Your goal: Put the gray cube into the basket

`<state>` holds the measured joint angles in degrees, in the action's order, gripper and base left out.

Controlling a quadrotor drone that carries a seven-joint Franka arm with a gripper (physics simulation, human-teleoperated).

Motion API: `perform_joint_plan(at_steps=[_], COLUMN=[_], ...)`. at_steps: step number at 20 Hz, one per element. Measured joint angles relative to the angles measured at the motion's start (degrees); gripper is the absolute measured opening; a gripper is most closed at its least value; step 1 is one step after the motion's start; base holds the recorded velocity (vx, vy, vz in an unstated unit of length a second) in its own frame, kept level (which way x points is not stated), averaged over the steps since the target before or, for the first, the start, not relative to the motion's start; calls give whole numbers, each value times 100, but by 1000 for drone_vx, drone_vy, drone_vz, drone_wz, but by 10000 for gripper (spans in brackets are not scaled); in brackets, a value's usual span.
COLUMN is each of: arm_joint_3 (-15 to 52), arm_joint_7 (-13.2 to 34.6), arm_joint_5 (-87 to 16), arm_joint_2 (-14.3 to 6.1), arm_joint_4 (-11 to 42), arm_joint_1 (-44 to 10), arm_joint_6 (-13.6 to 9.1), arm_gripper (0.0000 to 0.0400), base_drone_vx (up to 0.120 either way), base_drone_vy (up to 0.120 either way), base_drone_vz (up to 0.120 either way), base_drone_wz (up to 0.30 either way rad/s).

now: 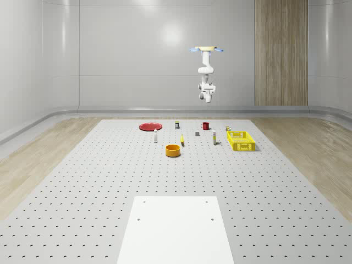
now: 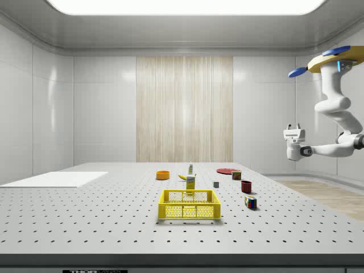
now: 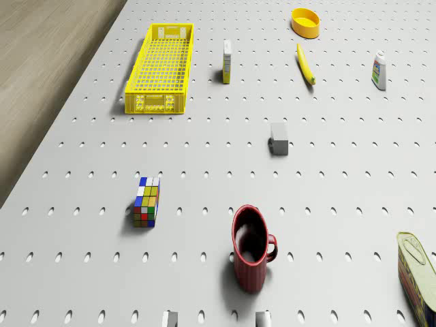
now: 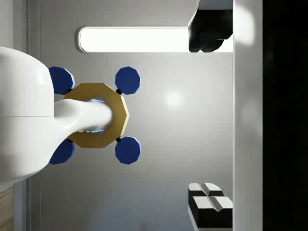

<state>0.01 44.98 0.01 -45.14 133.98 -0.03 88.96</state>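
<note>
The gray cube (image 1: 197, 133) (image 2: 216, 184) (image 3: 278, 138) rests on the perforated table, apart from everything else. The yellow mesh basket (image 1: 241, 141) (image 2: 189, 205) (image 3: 161, 68) stands to the cube's right in the whole-scene view, with nothing inside. The drone (image 1: 206, 50) (image 2: 335, 57) hovers high beyond the table's far end, past the red mug. Its white arm hangs folded beneath it. The gripper (image 1: 208, 85) (image 2: 294, 126) (image 4: 210, 120) points up toward the drone, far above the cube, open with nothing between its fingers.
Near the cube stand a red mug (image 3: 251, 248), a Rubik's cube (image 3: 146, 202), a small carton (image 3: 227, 61), a banana (image 3: 306, 65), an orange bowl (image 3: 306, 22), a bottle (image 3: 379, 71) and a can (image 3: 417, 272). A red plate (image 1: 149, 126) lies far left. A white slab (image 1: 175, 228) covers the near table.
</note>
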Motion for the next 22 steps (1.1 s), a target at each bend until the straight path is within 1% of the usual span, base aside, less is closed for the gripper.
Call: perform_joint_plan(at_steps=[3,7,11,16,22], arm_joint_3=[4,9,14,17,21], arm_joint_7=[-5,-10,-12,-15,-17], arm_joint_5=[3,7,9,11,13], arm_joint_2=[43,186,340,450,488], arm_joint_4=[-362,-855,-1273,-1563,-1678], arm_joint_1=[-9,-18,-24,-30,-36], arm_joint_6=[-305,-637,-883,-1041,-1092], arm_gripper=[400,400,400,400,400], base_drone_vx=[13,120,120,120,120], base_drone_vy=[-120,-120,-120,-120,-120], base_drone_vz=[0,0,0,0,0], base_drone_wz=[0,0,0,0,0])
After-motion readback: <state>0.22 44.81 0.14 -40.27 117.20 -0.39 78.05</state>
